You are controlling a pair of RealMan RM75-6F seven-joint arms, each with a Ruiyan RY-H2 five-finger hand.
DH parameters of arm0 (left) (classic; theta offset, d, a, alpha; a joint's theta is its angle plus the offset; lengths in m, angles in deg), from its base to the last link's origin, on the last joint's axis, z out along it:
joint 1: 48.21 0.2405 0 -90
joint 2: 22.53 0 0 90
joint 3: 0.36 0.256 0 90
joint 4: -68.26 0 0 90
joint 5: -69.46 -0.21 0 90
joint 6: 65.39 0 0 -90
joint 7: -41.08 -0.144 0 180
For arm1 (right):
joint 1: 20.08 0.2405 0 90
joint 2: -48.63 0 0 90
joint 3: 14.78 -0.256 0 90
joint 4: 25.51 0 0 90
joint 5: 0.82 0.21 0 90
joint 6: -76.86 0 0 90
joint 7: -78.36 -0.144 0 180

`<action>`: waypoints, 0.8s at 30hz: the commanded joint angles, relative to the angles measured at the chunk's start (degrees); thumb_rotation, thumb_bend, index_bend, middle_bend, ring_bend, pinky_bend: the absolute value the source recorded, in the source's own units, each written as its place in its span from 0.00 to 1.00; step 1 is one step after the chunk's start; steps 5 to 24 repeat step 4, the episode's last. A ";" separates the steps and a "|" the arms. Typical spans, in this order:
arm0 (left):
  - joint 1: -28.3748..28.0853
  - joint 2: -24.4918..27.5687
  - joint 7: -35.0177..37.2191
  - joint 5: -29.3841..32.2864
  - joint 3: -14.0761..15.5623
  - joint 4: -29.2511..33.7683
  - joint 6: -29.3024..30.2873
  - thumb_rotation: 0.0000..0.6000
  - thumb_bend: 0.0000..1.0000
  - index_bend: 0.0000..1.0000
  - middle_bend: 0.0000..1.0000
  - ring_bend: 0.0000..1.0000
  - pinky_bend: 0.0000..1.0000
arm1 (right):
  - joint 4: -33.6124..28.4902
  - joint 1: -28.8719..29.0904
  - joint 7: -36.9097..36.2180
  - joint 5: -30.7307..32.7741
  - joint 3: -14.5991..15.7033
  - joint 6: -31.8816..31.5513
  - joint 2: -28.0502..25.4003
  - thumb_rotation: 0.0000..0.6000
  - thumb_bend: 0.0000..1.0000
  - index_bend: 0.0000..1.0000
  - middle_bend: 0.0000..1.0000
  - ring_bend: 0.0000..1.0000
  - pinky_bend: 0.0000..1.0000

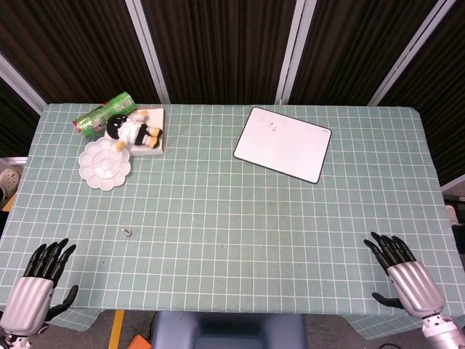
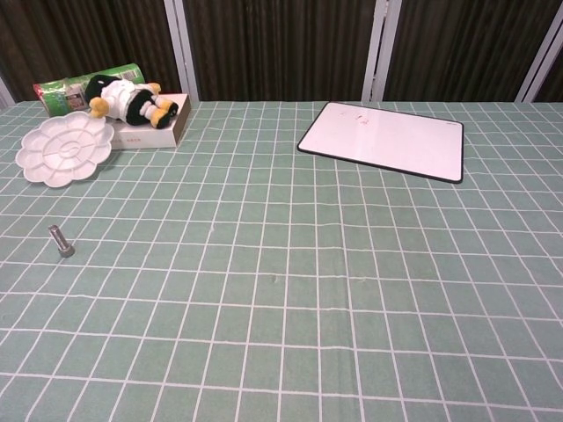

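Note:
A small metal bolt point(image 1: 127, 233) point(image 2: 61, 241) lies alone on the green checked tablecloth, left of centre. My left hand point(image 1: 36, 288) is open at the table's near left corner, fingers spread, well clear of the bolt and holding nothing. At the near right edge my right hand point(image 1: 405, 275) is open too, fingers stretched flat over the cloth. Neither hand shows in the chest view.
At the far left stand a white flower-shaped palette point(image 1: 106, 164) point(image 2: 64, 150), a plush doll point(image 1: 134, 130) point(image 2: 127, 101) lying on a white box point(image 2: 151, 132), and a green pack point(image 1: 104, 115) behind. A whiteboard point(image 1: 283, 143) point(image 2: 385, 140) lies far right of centre.

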 commanded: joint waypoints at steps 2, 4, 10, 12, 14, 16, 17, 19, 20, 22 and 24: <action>0.56 0.31 -0.33 -0.87 -0.59 0.16 -0.43 1.00 0.39 0.00 0.00 0.00 0.00 | 0.16 -0.14 -0.18 -0.08 0.08 -0.11 -0.14 1.00 0.17 0.00 0.00 0.00 0.00; 0.60 0.35 -0.38 -0.87 -0.77 0.19 -0.86 1.00 0.39 0.00 0.00 0.00 0.00 | 0.18 -0.08 -0.16 0.01 0.02 0.02 -0.11 1.00 0.17 0.00 0.00 0.00 0.00; 0.60 0.35 -0.38 -0.87 -0.77 0.19 -0.86 1.00 0.39 0.00 0.00 0.00 0.00 | 0.18 -0.08 -0.16 0.01 0.02 0.02 -0.11 1.00 0.17 0.00 0.00 0.00 0.00; 0.60 0.35 -0.38 -0.87 -0.77 0.19 -0.86 1.00 0.39 0.00 0.00 0.00 0.00 | 0.18 -0.08 -0.16 0.01 0.02 0.02 -0.11 1.00 0.17 0.00 0.00 0.00 0.00; 0.60 0.35 -0.38 -0.87 -0.77 0.19 -0.86 1.00 0.39 0.00 0.00 0.00 0.00 | 0.18 -0.08 -0.16 0.01 0.02 0.02 -0.11 1.00 0.17 0.00 0.00 0.00 0.00; 0.60 0.35 -0.38 -0.87 -0.77 0.19 -0.86 1.00 0.39 0.00 0.00 0.00 0.00 | 0.18 -0.08 -0.16 0.01 0.02 0.02 -0.11 1.00 0.17 0.00 0.00 0.00 0.00; 0.60 0.35 -0.38 -0.87 -0.77 0.19 -0.86 1.00 0.39 0.00 0.00 0.00 0.00 | 0.18 -0.08 -0.16 0.01 0.02 0.02 -0.11 1.00 0.17 0.00 0.00 0.00 0.00; 0.60 0.35 -0.38 -0.87 -0.77 0.19 -0.86 1.00 0.39 0.00 0.00 0.00 0.00 | 0.18 -0.08 -0.16 0.01 0.02 0.02 -0.11 1.00 0.17 0.00 0.00 0.00 0.00; 0.60 0.35 -0.38 -0.87 -0.77 0.19 -0.86 1.00 0.39 0.00 0.00 0.00 0.00 | 0.18 -0.08 -0.16 0.01 0.02 0.02 -0.11 1.00 0.17 0.00 0.00 0.00 0.00; 0.60 0.35 -0.38 -0.87 -0.77 0.19 -0.86 1.00 0.39 0.00 0.00 0.00 0.00 | 0.18 -0.08 -0.16 0.01 0.02 0.02 -0.11 1.00 0.17 0.00 0.00 0.00 0.00; 0.60 0.35 -0.38 -0.87 -0.77 0.19 -0.86 1.00 0.39 0.00 0.00 0.00 0.00 | 0.18 -0.08 -0.16 0.01 0.02 0.02 -0.11 1.00 0.17 0.00 0.00 0.00 0.00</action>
